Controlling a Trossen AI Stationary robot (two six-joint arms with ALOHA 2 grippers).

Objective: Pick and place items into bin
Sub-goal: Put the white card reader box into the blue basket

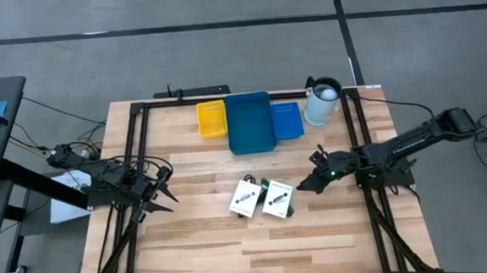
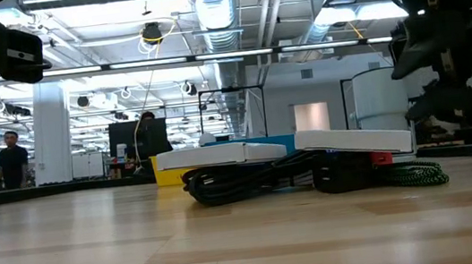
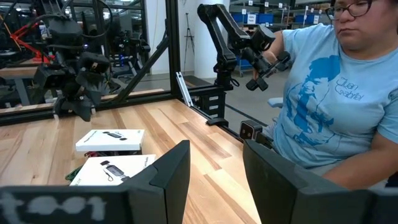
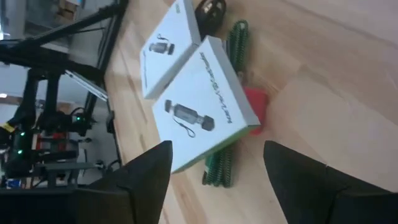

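The right claw (image 1: 311, 186) hangs over the pale wooden plank counter (image 1: 258, 237) with its two dark fingers apart and nothing between them. Just beyond its tips lies the nearer flat white card package printed with a small dark device (image 1: 278, 198), and a little past that one's far side is the second white card package of the same kind (image 1: 245, 197). In the right wrist view the nearer package (image 4: 205, 102) sits straight ahead between the spread fingers, with the other (image 4: 166, 46) past it. A coiled green cord (image 4: 227, 93) and a small red part (image 4: 254, 99) poke out from under the nearer package, on the side toward the claw. Both packages lie flat, long axes roughly parallel and tilted a little off the counter's edges, side by side.

Off to one side of the right claw, toward the back of the counter, stand a deep blue plastic bin (image 1: 249, 122), a smaller yellow tray (image 1: 211, 119), a flat blue lid (image 1: 286, 119) and a white cylindrical cup (image 1: 321, 103).

The left claw (image 1: 164, 196) waits on the packages' far side, fingers parted and empty.
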